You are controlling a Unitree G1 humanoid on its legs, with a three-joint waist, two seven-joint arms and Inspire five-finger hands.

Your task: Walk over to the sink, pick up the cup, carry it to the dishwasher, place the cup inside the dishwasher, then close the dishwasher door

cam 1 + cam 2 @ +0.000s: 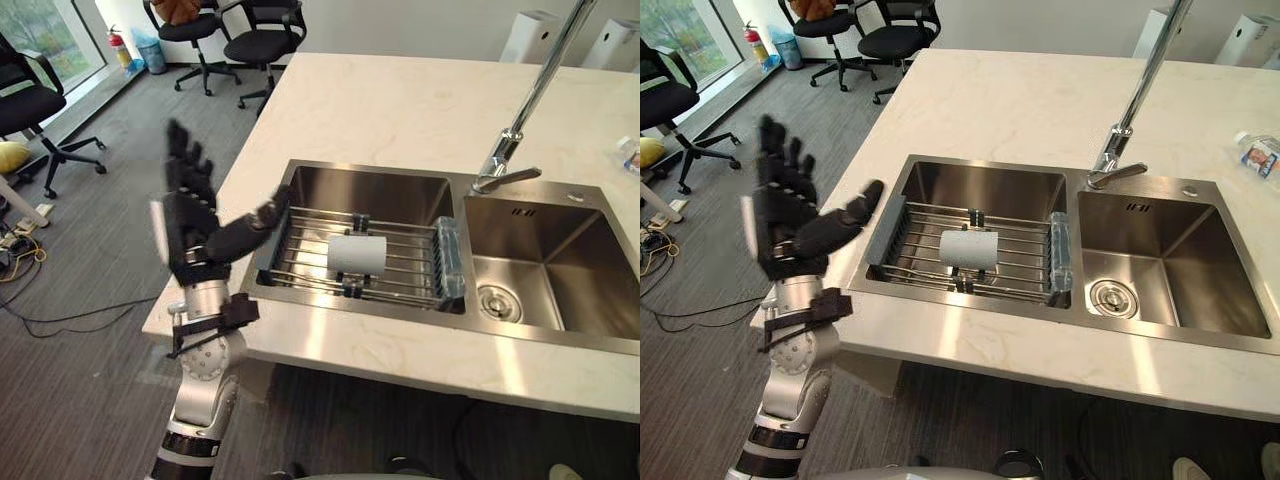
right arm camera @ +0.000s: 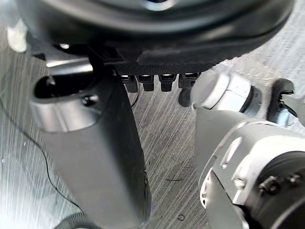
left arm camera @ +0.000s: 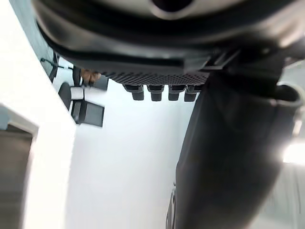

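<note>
Left hand [image 1: 195, 225]; white cup [image 1: 357, 254], sideways

The sink [image 1: 372, 196] is set into the tabletop [image 1: 400, 110], its two basins side by side. A rack [image 1: 410, 268] spans the left basin, and the cup [image 1: 357, 254] lies on its side on the rack (about mid-span). The drain [image 1: 497, 302] sits in the bottom of the right basin. The faucet [image 1: 520, 110] stands behind the sink, between the basins. A bottle [image 1: 1260, 155] rests on the tabletop at the far right. The left hand [image 1: 195, 225] hangs left of the sink, by the tabletop's edge. Office chairs [image 1: 262, 40] stand on the floor [image 1: 100, 250] behind.
</note>
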